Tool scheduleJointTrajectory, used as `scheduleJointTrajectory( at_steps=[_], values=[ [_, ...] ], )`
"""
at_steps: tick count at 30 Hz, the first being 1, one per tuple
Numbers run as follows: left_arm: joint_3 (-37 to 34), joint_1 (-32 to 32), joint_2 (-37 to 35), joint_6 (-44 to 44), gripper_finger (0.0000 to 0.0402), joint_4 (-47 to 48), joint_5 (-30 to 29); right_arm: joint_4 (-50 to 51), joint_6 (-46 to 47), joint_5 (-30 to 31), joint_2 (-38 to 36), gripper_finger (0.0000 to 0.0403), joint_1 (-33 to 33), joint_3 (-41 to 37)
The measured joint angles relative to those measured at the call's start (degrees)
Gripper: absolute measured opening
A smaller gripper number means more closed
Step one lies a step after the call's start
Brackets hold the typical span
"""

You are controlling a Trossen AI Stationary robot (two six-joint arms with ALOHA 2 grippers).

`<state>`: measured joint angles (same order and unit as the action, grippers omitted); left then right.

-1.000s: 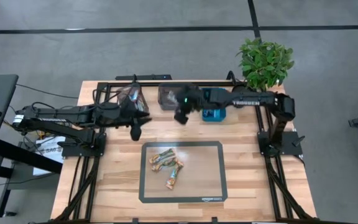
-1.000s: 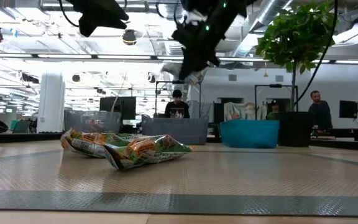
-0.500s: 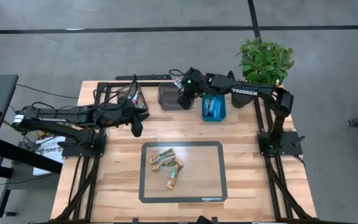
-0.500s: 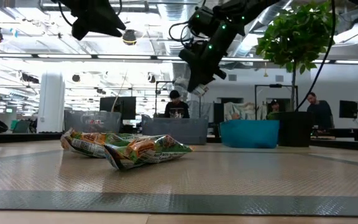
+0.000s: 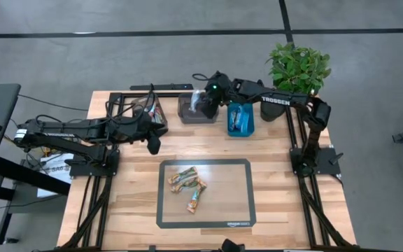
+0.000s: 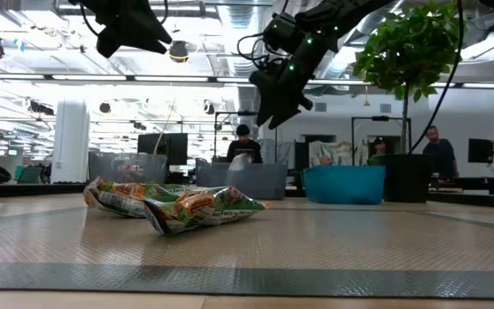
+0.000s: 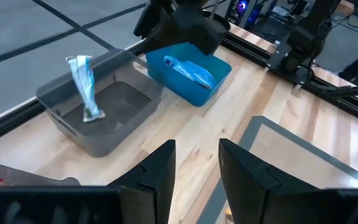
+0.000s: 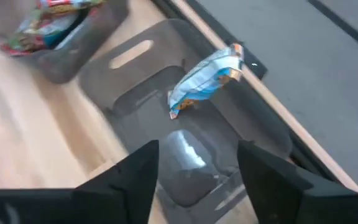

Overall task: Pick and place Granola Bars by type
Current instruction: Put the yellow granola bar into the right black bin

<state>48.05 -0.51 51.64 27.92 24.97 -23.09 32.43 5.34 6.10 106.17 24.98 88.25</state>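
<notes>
**Right arm releasing a bar into the grey bin**

High view: right gripper [image 5: 203, 105] sits over the grey bin [image 5: 187, 117] at the table's back edge; blue bin [image 5: 240, 129] just beside it. Left gripper [image 5: 154, 143] waits near the left rear bin [image 5: 137, 105]. Three granola bars [image 5: 187, 185] lie on the mat [image 5: 205, 222].

Low view: the unsorted bars [image 6: 174, 206] rest in a loose heap on the mat; right gripper [image 6: 273, 107] hangs high above the bins.

Left wrist view: fingers [image 7: 157, 171] parted, nothing between them. A light-blue-and-white bar [image 7: 84, 87] stands upright, seemingly falling into the grey bin [image 7: 55, 102]; blue bars [image 7: 191, 71] fill the blue bin [image 7: 201, 93].

Right wrist view: fingers [image 8: 135, 168] spread, released; the bar [image 8: 207, 78] is free over the grey bin [image 8: 260, 134]. Advice: hold the gripper above the bin centre until the bar settles, then lift clear.
</notes>
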Motion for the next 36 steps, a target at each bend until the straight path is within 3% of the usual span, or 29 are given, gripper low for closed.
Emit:
scheduleJointTrajectory(
  at_steps=[5, 13, 20, 25, 30, 36],
  values=[
    [0.00, 0.02, 0.00, 0.00, 0.0114, 0.02, 3.23, 0.64, -3.12, -3.92, 0.00, 0.0232, -2.65, 2.28],
    [0.00, 0.00, 0.00, -0.50, 0.0114, 0.02, 13.31, 10.61, -14.30, -5.87, 0.00, 0.0232, -13.22, 8.07],
    [0.00, 0.01, 0.00, -1.98, 0.0114, 0.08, 22.74, 20.51, -22.33, -19.58, 0.00, 0.0221, -21.29, 8.79],
    [0.00, 0.00, 0.00, -2.18, 0.0114, 2.98, 28.96, 24.14, -29.32, -19.50, 0.00, 0.0212, -26.79, 8.77],
    [0.00, -0.07, 0.00, -2.09, 0.0114, 8.52, 34.90, 21.38, -29.58, -18.33, 1.58, 0.0200, -31.01, 8.91],
    [0.00, -1.84, -0.02, -2.01, 0.0114, 8.95, 36.32, 20.83, -28.40, -17.73, 6.56, 0.0187, -34.58, 8.66]
  ],
)
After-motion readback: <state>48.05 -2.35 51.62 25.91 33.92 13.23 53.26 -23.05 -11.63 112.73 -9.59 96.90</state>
